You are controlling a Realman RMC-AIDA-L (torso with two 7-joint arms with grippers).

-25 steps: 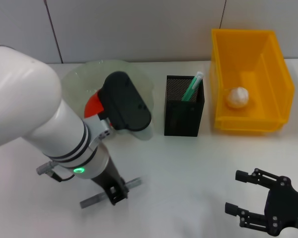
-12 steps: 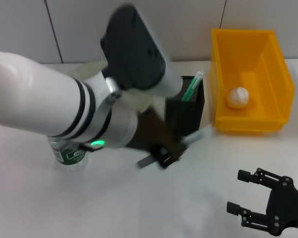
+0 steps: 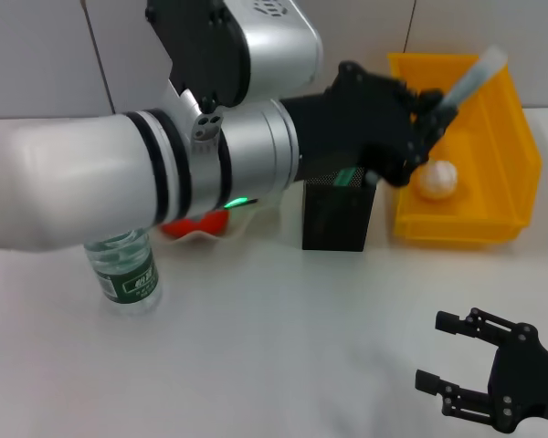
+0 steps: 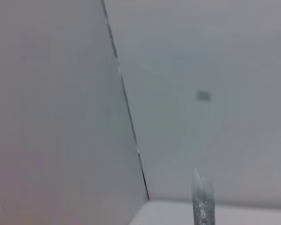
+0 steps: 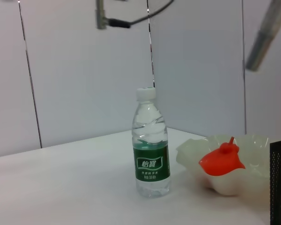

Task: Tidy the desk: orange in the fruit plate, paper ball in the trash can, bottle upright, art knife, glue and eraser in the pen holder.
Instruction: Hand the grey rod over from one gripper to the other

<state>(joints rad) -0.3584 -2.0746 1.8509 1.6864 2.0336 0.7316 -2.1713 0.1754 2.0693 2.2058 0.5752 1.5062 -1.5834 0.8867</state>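
My left gripper (image 3: 427,111) is shut on the grey art knife (image 3: 470,80), held in the air above the black mesh pen holder (image 3: 336,219) and the front of the yellow trash can (image 3: 511,155). The knife's tip (image 4: 202,202) shows against the wall in the left wrist view. A green glue stick (image 3: 347,175) stands in the holder. The paper ball (image 3: 436,180) lies in the trash can. The bottle (image 3: 123,269) (image 5: 152,150) stands upright. The orange (image 5: 221,159) rests in the fruit plate (image 5: 253,145). No eraser is in view. My right gripper (image 3: 479,379) is open low at the right.
My left arm's white forearm (image 3: 91,182) spans the left and middle of the head view and hides most of the fruit plate. A panelled wall (image 3: 493,27) runs behind the table. White tabletop (image 3: 301,347) lies between the bottle and my right gripper.
My left arm has swung up and to the right from the table's front left, carrying the art knife to above the pen holder. The bottle is now uncovered. The right arm stayed put.
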